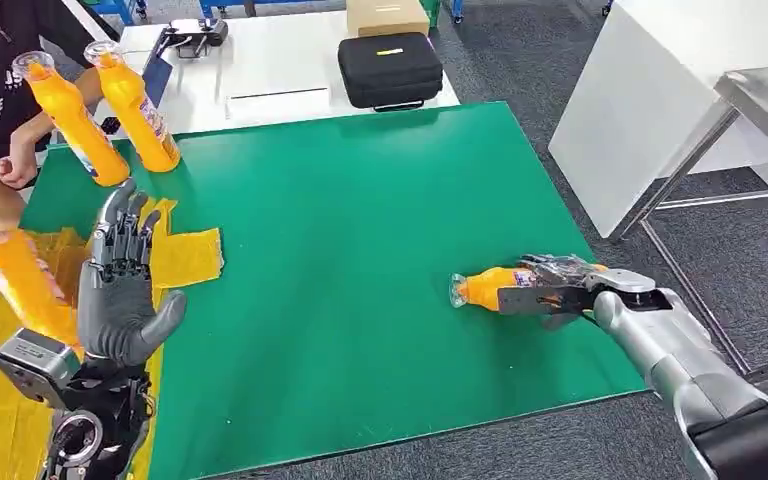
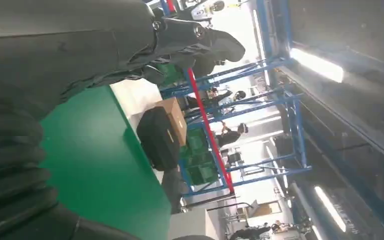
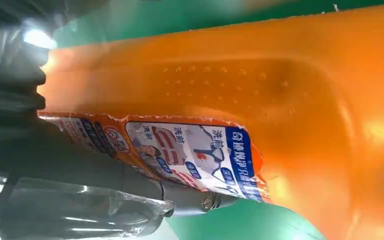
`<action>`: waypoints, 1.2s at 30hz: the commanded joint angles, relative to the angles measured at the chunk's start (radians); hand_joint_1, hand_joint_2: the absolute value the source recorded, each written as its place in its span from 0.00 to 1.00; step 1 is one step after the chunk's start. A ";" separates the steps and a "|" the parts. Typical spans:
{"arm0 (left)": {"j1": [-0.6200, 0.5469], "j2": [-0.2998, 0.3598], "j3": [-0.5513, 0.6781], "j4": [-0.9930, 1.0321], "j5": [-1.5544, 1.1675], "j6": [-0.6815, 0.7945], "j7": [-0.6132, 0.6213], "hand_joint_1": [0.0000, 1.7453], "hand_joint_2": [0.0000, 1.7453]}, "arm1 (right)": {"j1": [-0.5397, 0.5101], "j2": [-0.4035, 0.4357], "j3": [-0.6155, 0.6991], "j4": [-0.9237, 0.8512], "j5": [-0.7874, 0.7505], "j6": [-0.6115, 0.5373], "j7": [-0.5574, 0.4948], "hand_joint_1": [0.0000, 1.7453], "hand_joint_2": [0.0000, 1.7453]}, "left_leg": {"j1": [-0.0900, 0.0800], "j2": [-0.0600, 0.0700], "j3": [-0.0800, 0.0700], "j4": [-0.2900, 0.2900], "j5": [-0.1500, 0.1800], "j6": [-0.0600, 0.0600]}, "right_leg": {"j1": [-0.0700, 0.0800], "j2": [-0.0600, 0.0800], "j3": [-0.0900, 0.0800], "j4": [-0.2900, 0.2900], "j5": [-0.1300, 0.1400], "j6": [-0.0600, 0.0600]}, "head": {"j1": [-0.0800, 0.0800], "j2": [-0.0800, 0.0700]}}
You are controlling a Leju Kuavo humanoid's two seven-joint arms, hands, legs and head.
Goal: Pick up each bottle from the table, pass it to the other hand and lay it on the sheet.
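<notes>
The right hand (image 1: 560,290) grips the lying orange plastic bottle (image 1: 485,287) at four o'clock on the green counter (image 1: 360,250), ready to lift. The left hand (image 1: 120,285) waits at nine o'clock, fingers (image 1: 120,230) wide to receive it.

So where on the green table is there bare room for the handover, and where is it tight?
Free: the wide middle of the green table, between the yellow sheet and the lying bottle that the right hand grips. Crowded: the near-left side, with the raised left hand, a person's hand holding a bottle, and two standing bottles behind.
</notes>
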 commanded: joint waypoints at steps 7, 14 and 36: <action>-0.014 -0.008 -0.003 0.061 -0.010 0.001 0.024 0.00 1.00 | 0.016 0.066 0.056 0.071 0.017 -0.134 0.057 1.00 1.00 | 0.002 0.001 0.005 -0.001 -0.001 -0.002 | 0.001 0.004 0.005 -0.003 0.000 -0.002 | 0.000 0.000; -0.013 -0.011 0.000 0.060 -0.014 -0.001 0.028 0.00 1.00 | 0.022 0.067 0.042 0.064 0.019 -0.169 0.073 1.00 1.00 | 0.002 0.000 0.008 -0.002 -0.001 -0.003 | 0.001 0.004 0.008 -0.003 -0.001 -0.003 | 0.000 0.000; -0.039 0.036 -0.101 -0.003 -0.123 -0.114 0.183 0.00 1.00 | 0.349 0.459 -0.332 -0.678 -0.693 -0.636 -0.153 1.00 1.00 | 0.003 0.004 0.003 0.001 -0.003 -0.004 | 0.003 0.008 0.003 0.001 -0.002 -0.004 | 0.000 0.000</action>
